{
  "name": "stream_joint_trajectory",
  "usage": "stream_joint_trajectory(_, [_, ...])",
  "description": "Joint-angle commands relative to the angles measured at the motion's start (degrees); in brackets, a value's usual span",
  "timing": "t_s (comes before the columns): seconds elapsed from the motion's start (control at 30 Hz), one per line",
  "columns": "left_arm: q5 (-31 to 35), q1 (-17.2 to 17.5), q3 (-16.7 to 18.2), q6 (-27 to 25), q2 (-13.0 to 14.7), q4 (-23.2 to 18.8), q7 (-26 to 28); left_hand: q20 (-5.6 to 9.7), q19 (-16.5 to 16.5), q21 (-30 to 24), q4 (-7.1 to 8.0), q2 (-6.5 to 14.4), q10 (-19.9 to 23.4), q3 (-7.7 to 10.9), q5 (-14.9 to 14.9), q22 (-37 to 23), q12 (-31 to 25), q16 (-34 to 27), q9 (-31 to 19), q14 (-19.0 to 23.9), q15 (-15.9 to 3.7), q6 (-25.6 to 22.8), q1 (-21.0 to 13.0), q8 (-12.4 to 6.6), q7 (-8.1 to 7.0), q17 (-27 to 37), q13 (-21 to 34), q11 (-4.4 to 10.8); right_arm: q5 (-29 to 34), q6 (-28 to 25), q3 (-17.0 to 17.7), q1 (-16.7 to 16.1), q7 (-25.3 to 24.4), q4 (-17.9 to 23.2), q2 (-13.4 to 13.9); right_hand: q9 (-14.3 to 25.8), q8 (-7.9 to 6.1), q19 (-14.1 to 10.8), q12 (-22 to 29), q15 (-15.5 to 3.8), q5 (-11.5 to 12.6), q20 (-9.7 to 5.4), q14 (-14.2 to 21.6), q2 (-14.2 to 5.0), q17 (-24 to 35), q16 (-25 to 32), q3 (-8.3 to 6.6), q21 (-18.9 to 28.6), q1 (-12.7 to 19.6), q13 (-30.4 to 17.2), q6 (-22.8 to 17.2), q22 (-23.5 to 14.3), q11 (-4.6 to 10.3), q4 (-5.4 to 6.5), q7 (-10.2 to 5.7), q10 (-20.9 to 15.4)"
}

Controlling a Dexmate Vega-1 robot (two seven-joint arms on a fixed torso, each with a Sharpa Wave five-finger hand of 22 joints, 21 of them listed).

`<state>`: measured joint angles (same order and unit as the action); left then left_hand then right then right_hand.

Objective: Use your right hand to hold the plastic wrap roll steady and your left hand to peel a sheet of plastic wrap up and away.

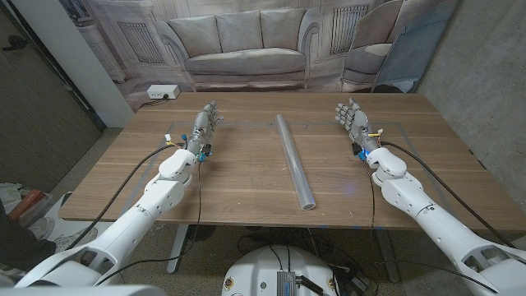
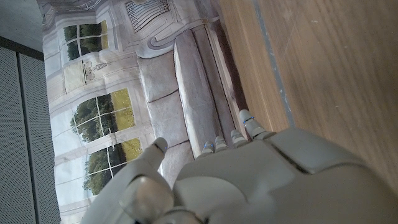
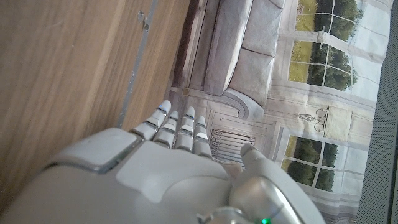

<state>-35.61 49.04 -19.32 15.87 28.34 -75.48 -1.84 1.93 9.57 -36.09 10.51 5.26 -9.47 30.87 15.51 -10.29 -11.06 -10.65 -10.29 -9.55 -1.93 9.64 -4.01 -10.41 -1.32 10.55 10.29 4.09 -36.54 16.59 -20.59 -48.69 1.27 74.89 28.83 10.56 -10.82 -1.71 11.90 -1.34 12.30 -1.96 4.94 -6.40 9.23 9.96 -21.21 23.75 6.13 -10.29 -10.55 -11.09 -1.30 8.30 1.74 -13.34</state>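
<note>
The plastic wrap roll (image 1: 295,159) is a long clear tube lying lengthwise down the middle of the wooden table (image 1: 246,181), one end near the far side, the other near the front edge. My left hand (image 1: 205,126) stands far to the roll's left, fingers stretched toward the back, holding nothing. My right hand (image 1: 354,122) stands about as far to the roll's right, fingers also extended and empty. In the left wrist view my left hand (image 2: 249,180) shows from behind over bare wood; the right wrist view shows my right hand (image 3: 161,174) likewise.
A white power strip (image 1: 162,93) lies on the table's far left corner. A backdrop printed with a sofa (image 1: 238,49) hangs behind the table. Faint tape lines (image 1: 246,123) mark the tabletop near both hands.
</note>
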Motion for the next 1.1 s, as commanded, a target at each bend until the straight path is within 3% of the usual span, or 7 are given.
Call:
stream_joint_trajectory(0.03, [4.4, 1.6, 4.8, -2.7, -3.2, -1.2, -2.2, 2.76, 0.7, -0.3, -0.03, 5.1, -0.3, 0.44, 0.4, -0.2, -0.3, -0.3, -0.2, -2.3, -1.84, 2.8, -0.3, -0.42, 0.02, 0.1, 0.1, -0.02, 2.1, -0.5, 1.4, -1.4, -0.2, 1.5, -0.9, 0.2, -0.38, -0.5, 0.3, 0.17, 0.2, -3.09, 0.5, -3.04, 0.2, 0.3, -0.49, 0.3, 0.7, -0.1, -0.5, -0.2, -0.03, -0.27, 0.08, -0.6])
stream_joint_trajectory(0.2, [5.8, 2.0, 6.5, -3.1, -4.9, -1.1, -3.1, 2.62, 0.7, -0.2, -0.04, 5.1, -0.3, 0.49, 0.4, -0.2, -0.3, -0.3, -0.2, -2.2, -1.69, 2.7, -0.2, -0.47, -0.08, 0.1, 0.1, -0.29, 2.9, -1.9, 1.6, -2.2, -0.3, 3.3, -0.4, 0.1, -0.28, -0.5, 0.1, 2.05, -0.6, -0.3, 0.6, -0.68, 0.3, 0.2, -0.39, -0.1, 2.7, -0.1, -0.4, 0.0, -1.46, -2.73, 0.93, -0.3])
stream_joint_trajectory(0.37, [6.4, 2.0, 7.7, -4.0, -5.9, -0.9, -4.7, 2.4, 0.5, -0.2, -0.06, 5.0, -0.1, 0.53, 0.4, -0.2, -0.4, -0.5, -0.2, -1.9, -1.3, 1.8, -0.2, -0.77, -0.07, 0.1, 0.1, -0.5, 5.0, -4.1, 1.2, -2.9, -1.9, 6.4, 1.1, 0.1, -0.24, -0.8, 0.0, 3.24, -1.1, 0.83, 1.2, -0.08, 0.3, 0.4, -0.64, -0.4, 4.3, -0.1, -0.3, 0.2, -1.67, -4.35, 0.86, -0.1])
stream_joint_trajectory(0.4, [6.6, 2.2, 8.0, -4.6, -6.1, -1.3, -4.4, 2.19, 0.5, -0.2, -0.07, 5.0, 0.0, 0.53, 0.4, -0.2, -0.4, -0.5, -0.2, -1.8, -1.1, 1.7, -0.2, -0.81, -0.1, 0.1, 0.1, -0.48, 5.2, -4.3, 1.1, -3.0, -2.1, 6.9, 1.3, 0.1, -0.24, -0.9, 0.0, 3.92, -1.3, 1.91, 1.5, 0.03, 0.3, 0.5, -0.74, -0.5, 4.9, -0.1, -0.3, 0.2, -1.84, -4.93, 1.05, -0.1])
stream_joint_trajectory(0.5, [7.0, 2.1, 8.5, -4.7, -6.7, -1.0, -5.2, -0.47, 0.9, 0.1, -0.09, 4.8, -0.2, 0.52, 0.3, -0.2, -0.3, -0.5, -0.2, -1.6, 0.41, 1.3, -0.1, -0.81, -0.56, 0.1, 0.1, -0.64, 5.9, -4.9, 0.9, -3.2, -2.5, 8.0, 1.8, 0.1, -0.37, -1.6, 0.2, 5.63, -1.7, 3.96, 2.9, -0.01, 0.4, 0.8, -1.12, -0.6, 6.3, -0.1, -0.7, 0.2, -2.35, -6.28, 1.59, -0.6])
stream_joint_trajectory(0.73, [8.4, 2.2, 9.5, -4.8, -7.3, -0.9, -6.1, -0.8, 0.9, 0.2, -0.1, 4.6, -0.1, 0.5, 0.3, -0.3, -0.4, -0.5, -0.2, -1.5, 0.8, 1.0, 0.0, -0.86, -0.87, 0.1, 0.1, -1.1, 9.5, -7.5, -0.4, -3.6, -5.2, 11.7, 3.8, 0.2, -0.46, -1.8, 0.3, 6.33, -1.9, 4.99, 3.5, -0.1, 0.4, 0.8, -1.46, -0.7, 7.4, -0.2, -1.0, 0.1, -2.89, -7.22, 1.79, -1.0])
stream_joint_trajectory(1.1, [9.1, 2.0, 10.6, -4.9, -8.4, -0.3, -7.5, -0.84, 0.8, 0.2, -0.14, 4.6, 0.1, 0.5, 0.3, -0.3, -0.4, -0.5, -0.3, -1.4, 0.78, 0.3, 0.1, -0.98, -1.06, 0.1, 0.1, -1.66, 15.9, -15.4, -3.4, -3.3, -9.9, 19.4, 8.0, 0.2, -0.51, -1.8, 0.4, 6.14, -2.0, 5.09, 3.8, -0.01, 0.4, 0.7, -1.71, -0.9, 8.4, -0.2, -1.2, 0.1, -2.92, -8.22, 1.46, -1.4])
